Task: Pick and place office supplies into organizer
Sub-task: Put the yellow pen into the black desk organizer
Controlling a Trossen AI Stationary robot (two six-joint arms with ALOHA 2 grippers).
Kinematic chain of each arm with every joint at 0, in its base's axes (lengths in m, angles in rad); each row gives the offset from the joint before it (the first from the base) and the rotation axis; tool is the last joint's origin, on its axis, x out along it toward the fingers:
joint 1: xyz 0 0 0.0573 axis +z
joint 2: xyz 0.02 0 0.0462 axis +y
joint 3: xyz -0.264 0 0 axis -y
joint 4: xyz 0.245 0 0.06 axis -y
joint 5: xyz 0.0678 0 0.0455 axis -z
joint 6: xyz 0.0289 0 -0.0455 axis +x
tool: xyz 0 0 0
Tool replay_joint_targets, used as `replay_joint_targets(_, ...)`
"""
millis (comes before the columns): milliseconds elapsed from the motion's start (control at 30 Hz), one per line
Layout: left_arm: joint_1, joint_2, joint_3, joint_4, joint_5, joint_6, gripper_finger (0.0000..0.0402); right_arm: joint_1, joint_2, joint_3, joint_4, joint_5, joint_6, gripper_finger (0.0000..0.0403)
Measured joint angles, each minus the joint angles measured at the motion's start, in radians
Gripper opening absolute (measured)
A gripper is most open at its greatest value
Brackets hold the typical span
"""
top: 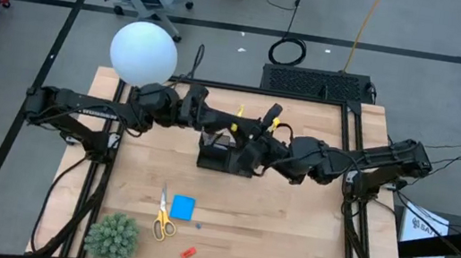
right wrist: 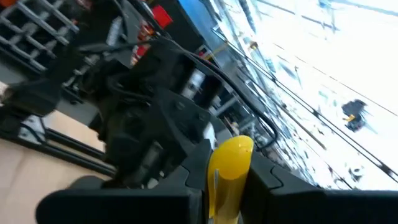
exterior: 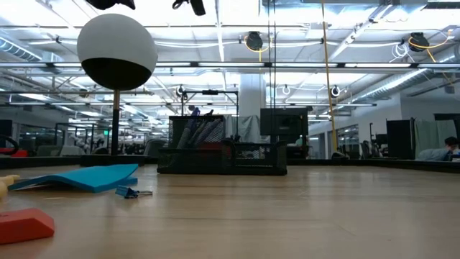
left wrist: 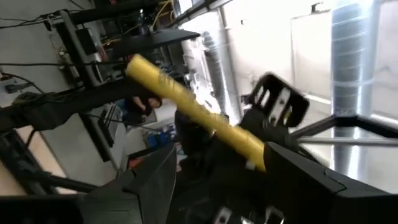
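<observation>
1. Overhead view first: both dark arms reaching in over the small black rectangular desk organizer [top: 227, 156] near the far middle of the pale wooden table [top: 288, 237]. Right gripper [top: 259, 131] clenched on the slim yellow pen [top: 270, 116], tilted up above the organizer, probably to drop it point-down into the taller section. Left gripper [top: 213, 125] just beside it, fingers spread, gripping nothing; likely placed there to steady or hand over the pen. Well apart from both claws, toward the near edge: yellow-handled scissors [top: 163, 219], blue square note pad [top: 182, 207], tiny red piece [top: 188, 252], not yet collected. Green spiky plant [top: 112, 236] at the near left corner, white globe lamp [top: 144, 52] at the far left.

2. Table-level view: organizer [exterior: 223, 152] seen across the table with dark pens standing in its taller part; note pad [exterior: 83, 178] and red piece [exterior: 25, 224] lying flat in the foreground. Neither claw clearly visible here.

3. Left wrist view: own two dark fingers [left wrist: 149, 180] parted wide, yellow pen [left wrist: 199, 113] crossing slantwise between and beyond them, untouched as far as can be judged.

4. Right wrist view: yellow pen [right wrist: 229, 171] pinched between the own fingers [right wrist: 186, 199], rounded end pointing away; left arm's dark body close beyond it.
</observation>
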Motion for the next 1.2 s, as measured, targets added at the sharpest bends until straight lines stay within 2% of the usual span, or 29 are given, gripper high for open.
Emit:
replay_joint_targets(267, 0.052, -0.066, -0.001, -0.001, 0.035, 0.019, 0.0246, -0.005, -0.032, 0.002, 0.004, 0.094, 0.042, 0.0040)
replay_joint_targets(500, 0.074, -0.133, -0.001, -0.001, 0.034, 0.137, 0.0246, -0.040, -0.044, 0.002, -0.021, 0.088, 0.375, 0.0040)
replay_joint_targets(733, 0.085, -0.198, -0.001, 0.004, 0.031, 0.274, 0.0246, -0.109, -0.043, 0.002, -0.132, -0.093, 0.704, 0.0040)
replay_joint_targets(867, 0.088, -0.229, -0.001, 0.000, 0.031, 0.326, 0.0246, -0.155, -0.043, 0.002, -0.162, -0.210, 0.830, 0.0040)
replay_joint_targets(1033, 0.088, -0.260, -0.001, 0.001, 0.066, 0.343, 0.0246, -0.202, -0.043, -0.043, -0.142, -0.253, 0.906, 0.0040)
replay_joint_targets(1200, 0.088, -0.269, -0.002, -0.006, 0.147, 0.342, 0.0246, -0.240, -0.043, -0.179, -0.020, -0.303, 0.994, 0.0040)
